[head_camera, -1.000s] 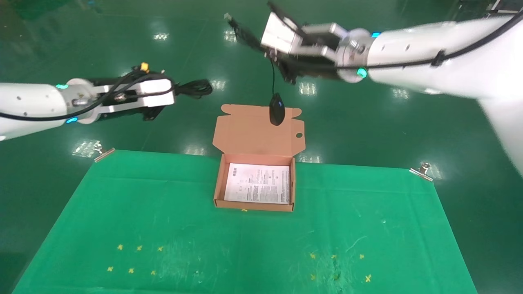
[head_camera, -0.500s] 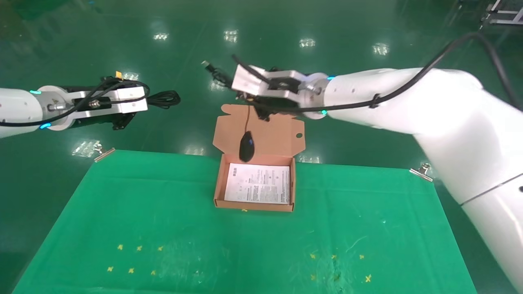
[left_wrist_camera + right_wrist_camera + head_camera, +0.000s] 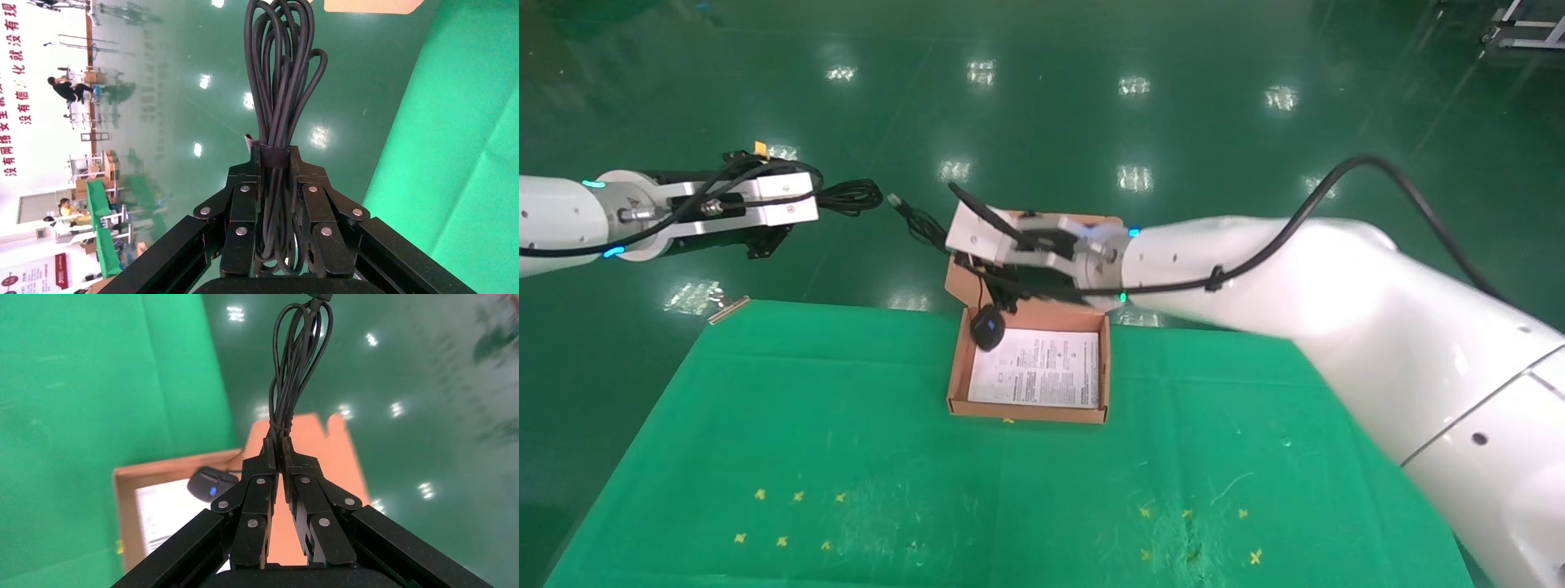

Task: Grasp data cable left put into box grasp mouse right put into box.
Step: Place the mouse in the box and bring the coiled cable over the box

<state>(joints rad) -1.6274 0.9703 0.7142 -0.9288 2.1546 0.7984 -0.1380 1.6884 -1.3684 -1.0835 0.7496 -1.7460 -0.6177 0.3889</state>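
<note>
The box lies open at the table's far middle, with a white leaflet inside. My right gripper is shut on the mouse's bundled cord and hovers over the box's lid. The mouse hangs at the box's back-left corner, at the leaflet's edge. I cannot tell if it rests there. In the right wrist view the right gripper pinches the cord above the mouse and the box. My left gripper is shut on the data cable, off the table's far left. The left wrist view shows that gripper clamped on the cable.
A green cloth covers the table, with small yellow cross marks near the front. A metal clip holds its far left corner. Glossy green floor lies beyond. My right arm spans the table's right rear.
My right gripper has come down and to the left, lowering the mouse from in front of the lid into the box's back-left corner. The left gripper moved left, then held still.
</note>
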